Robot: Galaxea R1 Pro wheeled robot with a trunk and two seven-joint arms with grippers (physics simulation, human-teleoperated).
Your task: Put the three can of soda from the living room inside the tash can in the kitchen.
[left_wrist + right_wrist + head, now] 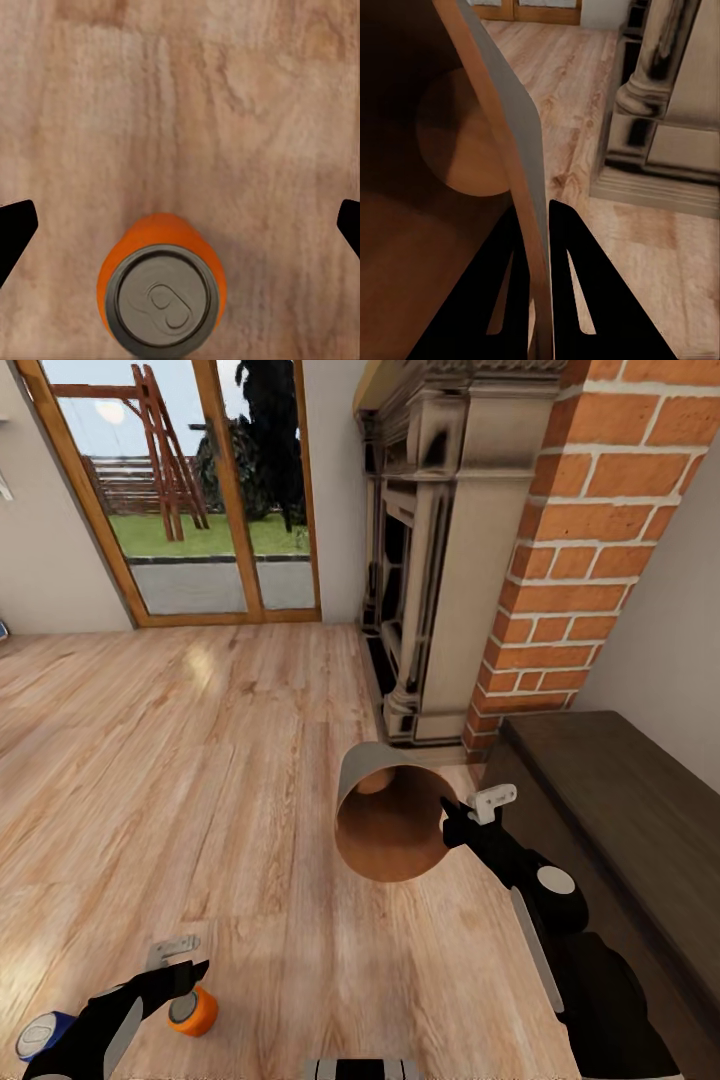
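Soda can (192, 1011) upright; trash can (392, 823) mouth tilted camera-ward.

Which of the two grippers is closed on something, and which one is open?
The right gripper is closed on the tash can wall. The left gripper has its jaws spread wide above the can of soda.

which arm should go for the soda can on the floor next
Left. The left gripper hovers open right over the upright can of soda, which sits between its fingers in the wrist view. The right gripper is busy, shut on the tash can rim.
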